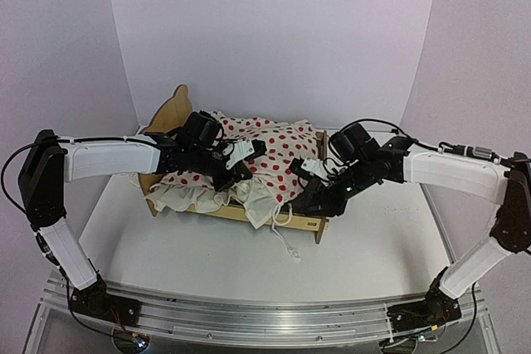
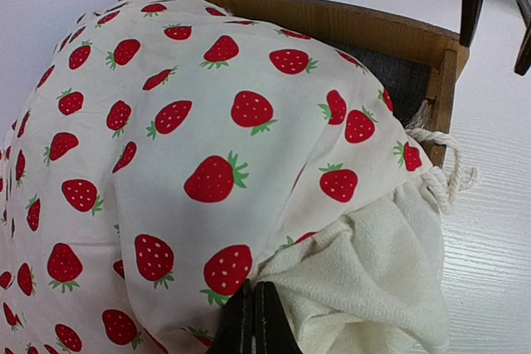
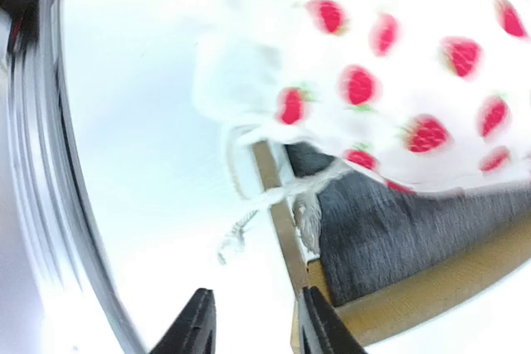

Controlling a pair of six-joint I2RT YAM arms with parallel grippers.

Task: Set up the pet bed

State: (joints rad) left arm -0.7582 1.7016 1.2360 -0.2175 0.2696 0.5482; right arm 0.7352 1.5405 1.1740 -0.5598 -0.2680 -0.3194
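1. The pet bed (image 1: 309, 223) stands on the table (image 1: 207, 267) at the centre of the top view. Its headboard (image 1: 176, 107) is turned to the upper left and its foot end to the right.
2. Most of the frame is covered by a strawberry-printed blanket (image 1: 278, 143). Its cream ruffle (image 1: 182, 196) is spilled over the near rail, and a cord (image 1: 289, 246) is trailed onto the table just below centre. The bedding lies bunched, so it is judged not yet squared.
3. The left gripper (image 2: 253, 298) is found at the bottom centre of the left wrist view, fingers pressed together. It is set right where the print meets the ruffle, but it cannot be told whether a fold of cloth is caught between the fingers. This placement is judged to serve for drawing or pinning the blanket's edge along the near side.
4. The right gripper (image 3: 255, 298) is seen at the bottom of the blurred right wrist view, fingers spread with nothing between them. It is held just beside the bed's foot corner. The grey felt base (image 3: 390, 221) is left uncovered there, at the lower right of that view.
5. That position is judged to be chosen so the loose hem can be taken and carried over the bare corner.
6. A snag of the dangling cord on the corner post is judged the likeliest trouble. A hard pull could also shift the light frame.
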